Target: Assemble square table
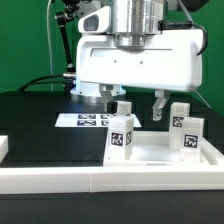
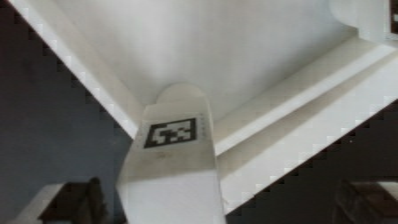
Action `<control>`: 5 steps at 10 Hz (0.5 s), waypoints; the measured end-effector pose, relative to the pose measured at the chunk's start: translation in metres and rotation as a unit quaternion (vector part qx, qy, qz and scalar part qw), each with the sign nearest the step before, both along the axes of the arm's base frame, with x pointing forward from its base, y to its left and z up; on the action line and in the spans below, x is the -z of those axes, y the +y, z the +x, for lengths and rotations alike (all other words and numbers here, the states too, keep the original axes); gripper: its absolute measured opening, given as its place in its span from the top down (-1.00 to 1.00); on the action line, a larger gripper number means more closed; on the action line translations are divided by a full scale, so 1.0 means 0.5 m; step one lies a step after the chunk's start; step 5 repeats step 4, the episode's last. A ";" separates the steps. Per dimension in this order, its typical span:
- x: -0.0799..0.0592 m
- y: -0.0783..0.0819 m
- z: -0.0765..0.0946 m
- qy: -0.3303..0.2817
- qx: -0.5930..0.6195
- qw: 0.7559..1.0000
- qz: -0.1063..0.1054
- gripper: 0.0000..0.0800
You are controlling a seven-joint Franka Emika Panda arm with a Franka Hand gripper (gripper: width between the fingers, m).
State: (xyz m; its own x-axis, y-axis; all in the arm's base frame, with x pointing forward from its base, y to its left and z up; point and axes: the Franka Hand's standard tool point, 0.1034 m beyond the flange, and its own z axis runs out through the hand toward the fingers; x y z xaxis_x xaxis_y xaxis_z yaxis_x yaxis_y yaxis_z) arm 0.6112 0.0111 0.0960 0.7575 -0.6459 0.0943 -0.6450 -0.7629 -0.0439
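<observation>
The white square tabletop (image 1: 160,150) lies like a tray at the exterior view's right, behind the border wall. White tagged legs stand upright on it: one at the front left (image 1: 122,135), two at the right (image 1: 184,128), and one further back (image 1: 125,107). My gripper (image 1: 133,100) hangs open over the tabletop, with the back leg between its dark fingers (image 1: 158,103). In the wrist view the tagged leg (image 2: 171,150) rises between the two fingers (image 2: 75,200) with gaps on both sides, and the tabletop (image 2: 196,50) lies beneath it. My gripper (image 2: 217,205) holds nothing.
The marker board (image 1: 85,120) lies flat on the black table at the exterior view's left of the tabletop. The long low white border wall (image 1: 100,178) runs along the front. A white block (image 1: 3,148) shows at the left edge.
</observation>
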 end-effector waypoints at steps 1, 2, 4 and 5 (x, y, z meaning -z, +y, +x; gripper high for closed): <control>0.000 0.001 0.000 0.000 0.000 1.000 0.000 -0.62; 0.001 0.001 0.000 0.000 0.000 1.000 0.000 -0.62; 0.002 0.001 -0.001 0.001 0.000 1.000 0.000 -0.62; 0.002 0.001 -0.001 0.001 0.000 1.000 0.000 -0.62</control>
